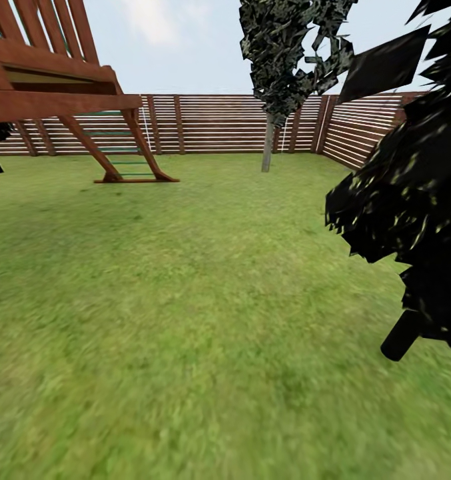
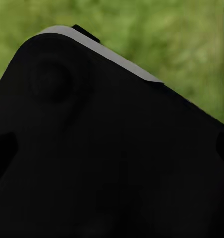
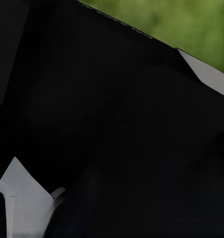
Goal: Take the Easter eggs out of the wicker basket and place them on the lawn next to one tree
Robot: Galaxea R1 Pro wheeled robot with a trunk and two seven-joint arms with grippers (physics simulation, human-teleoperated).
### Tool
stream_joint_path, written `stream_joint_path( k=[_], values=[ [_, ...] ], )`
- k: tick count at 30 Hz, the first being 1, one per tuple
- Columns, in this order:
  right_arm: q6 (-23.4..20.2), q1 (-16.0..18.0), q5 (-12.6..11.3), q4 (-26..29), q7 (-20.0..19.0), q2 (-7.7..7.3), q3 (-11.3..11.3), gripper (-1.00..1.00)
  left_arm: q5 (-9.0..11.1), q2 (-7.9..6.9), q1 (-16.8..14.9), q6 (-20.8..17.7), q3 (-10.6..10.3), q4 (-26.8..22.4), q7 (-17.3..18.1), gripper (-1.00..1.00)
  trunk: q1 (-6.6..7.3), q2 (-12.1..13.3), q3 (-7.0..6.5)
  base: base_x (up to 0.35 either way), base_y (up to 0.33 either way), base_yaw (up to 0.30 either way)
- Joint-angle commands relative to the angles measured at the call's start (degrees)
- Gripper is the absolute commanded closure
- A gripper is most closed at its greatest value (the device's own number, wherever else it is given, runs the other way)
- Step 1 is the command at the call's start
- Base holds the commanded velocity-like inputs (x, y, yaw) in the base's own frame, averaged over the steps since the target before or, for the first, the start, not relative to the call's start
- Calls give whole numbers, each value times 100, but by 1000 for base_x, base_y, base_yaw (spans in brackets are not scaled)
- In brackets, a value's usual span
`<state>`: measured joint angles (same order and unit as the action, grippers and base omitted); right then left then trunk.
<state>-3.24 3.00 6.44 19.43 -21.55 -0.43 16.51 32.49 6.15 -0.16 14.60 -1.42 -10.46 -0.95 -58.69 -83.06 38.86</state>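
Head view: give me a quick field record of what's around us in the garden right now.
ground: lawn, open grass ahead
tree: pale-trunked tree far ahead, near the fence corner
near right: black-leaved tree, thin dark trunk, close
left: wooden play tower, ladder down to the grass
boundary: slatted fence ahead
grippers: state cannot be told

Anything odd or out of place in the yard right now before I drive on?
Nothing looks spilled or damaged. The bright green lawn lies open ahead, the brown wooden play tower stands upright by the slatted wooden fence, and the pale-trunked speckled tree is straight. The black-leaved tree crowds the right edge, very close.
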Motion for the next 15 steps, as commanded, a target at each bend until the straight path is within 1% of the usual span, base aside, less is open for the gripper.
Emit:
stream_joint_path(
  k=[1, 15],
  values=[
    [-28, -1, 60, 17, -23, -1, -12, -100, 20, 1, -2, 17, -16, 0, -10, -100, -3, -2, 5, 342, 110, 0],
    [-28, -1, 60, 17, -20, -1, -7, -100, 21, 1, -2, 17, -16, 0, -10, -100, -3, -2, 5, 333, 140, 0]
  ],
)
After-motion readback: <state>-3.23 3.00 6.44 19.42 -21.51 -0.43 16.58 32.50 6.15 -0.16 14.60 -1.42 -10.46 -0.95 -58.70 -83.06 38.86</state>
